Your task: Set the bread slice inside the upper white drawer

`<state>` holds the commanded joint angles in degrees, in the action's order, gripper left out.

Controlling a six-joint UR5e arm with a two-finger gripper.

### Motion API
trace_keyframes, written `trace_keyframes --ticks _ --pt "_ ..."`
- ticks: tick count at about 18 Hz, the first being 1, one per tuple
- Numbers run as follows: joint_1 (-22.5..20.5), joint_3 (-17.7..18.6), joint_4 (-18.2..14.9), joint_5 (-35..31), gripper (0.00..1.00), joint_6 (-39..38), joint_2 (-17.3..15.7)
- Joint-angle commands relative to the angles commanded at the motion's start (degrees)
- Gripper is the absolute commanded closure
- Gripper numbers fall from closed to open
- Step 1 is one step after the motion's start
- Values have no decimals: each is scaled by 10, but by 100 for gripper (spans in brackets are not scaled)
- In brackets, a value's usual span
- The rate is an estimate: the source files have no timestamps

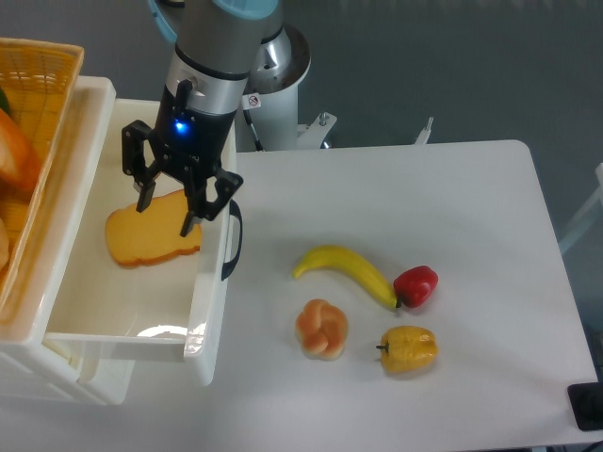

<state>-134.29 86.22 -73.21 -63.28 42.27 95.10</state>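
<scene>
The bread slice [151, 240] lies flat on the floor of the upper white drawer [141, 311], its yellow-orange face up and its darker crust edge showing along the near side. It sits about midway along the drawer, closer to the handle side than to the basket side. The hand [168, 209] hangs over the drawer just above the slice, its two black fingers [198, 200] spread apart and holding nothing; one finger is over the far left corner of the slice, the other over its right edge, and whether the tips touch the slice cannot be told. A blue light glows on the wrist above the hand.

The drawer is pulled out from its white cabinet, with its black curved handle [233, 247] on the side facing the desk [471, 235]. A lower white drawer [85, 377] shows beneath it at the near edge. A woven yellow-orange basket [33, 113] stands on the side of the drawer away from the handle, overlapping its rim.

On the desk, beyond the handle, lie a yellow banana [344, 268], a red bell pepper [415, 284] touching the banana's right tip, a knotted orange-pink bun [321, 329] just near the banana, and a yellow bell pepper [408, 349] beside the bun
</scene>
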Motion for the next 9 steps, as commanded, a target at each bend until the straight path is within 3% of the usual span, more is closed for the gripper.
trace_keyframes --ticks 4,6,9 --pt "-18 -3 3 -2 0 4 2" --pt "-29 -3 6 -3 0 44 3" --pt "-29 0 5 -66 0 91 16"
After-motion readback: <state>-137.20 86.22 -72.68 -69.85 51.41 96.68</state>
